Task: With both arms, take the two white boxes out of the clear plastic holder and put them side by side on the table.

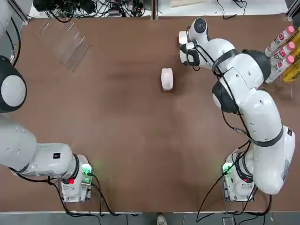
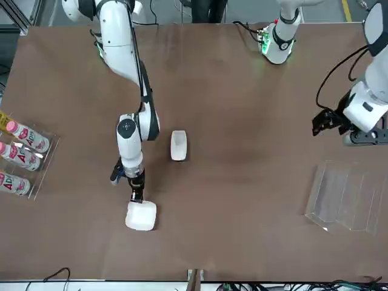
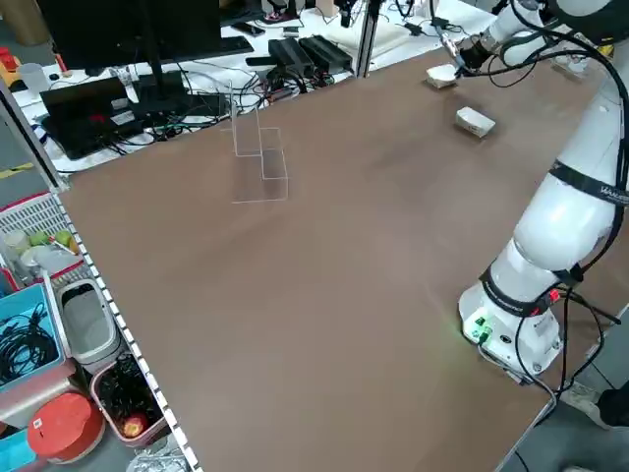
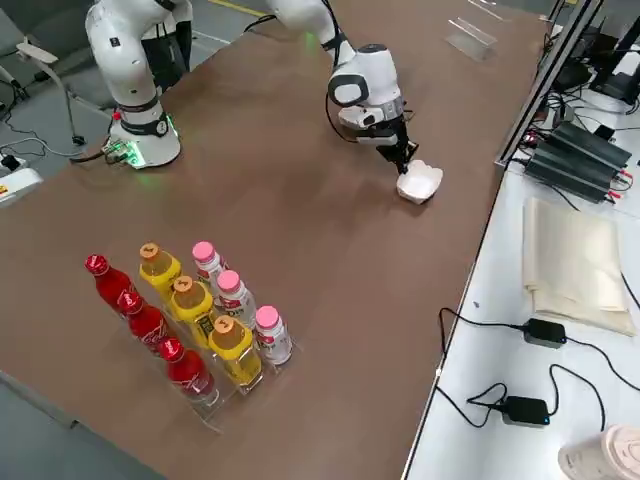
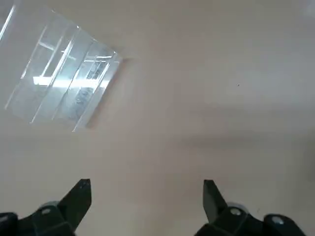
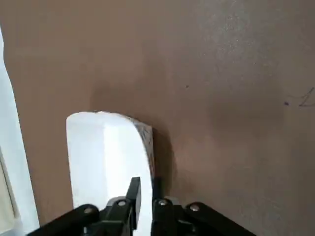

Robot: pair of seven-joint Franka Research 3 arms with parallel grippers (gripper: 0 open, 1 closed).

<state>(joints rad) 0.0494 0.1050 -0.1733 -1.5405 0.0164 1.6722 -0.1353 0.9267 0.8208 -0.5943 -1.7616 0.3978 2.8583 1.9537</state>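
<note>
Black fingers of the right tool (image 2: 137, 195) point down at the far edge of the table (image 1: 117, 140), their tips at the near edge of one white box (image 2: 141, 216). The right wrist view shows those fingers (image 6: 133, 199) set close together with only a narrow slit between them, pressed at the box's rim (image 6: 106, 162); whether they grip it or merely touch it cannot be told. This box is plain white with rounded corners and lies on the table close to the far edge.

Taking that box as the landmark, the second white box (image 1: 167, 78) lies a little nearer the robot and toward the table's middle, apart from the first. It is alike in shape, white and rounded at the corners, and nothing touches it.

Well away from the landmark box, across the table toward the robot's left, lies the clear plastic holder (image 1: 63, 41). It is transparent, visible mostly by its glinting edges and slot walls, and its slots hold nothing.

The left tool (image 5: 146, 196) hangs above bare table near the holder with its fingers spread wide and nothing between them.

On the other side of the landmark box, at the robot's right, a clear rack of bottles (image 4: 190, 320) stands with pink, yellow and red caps.
</note>
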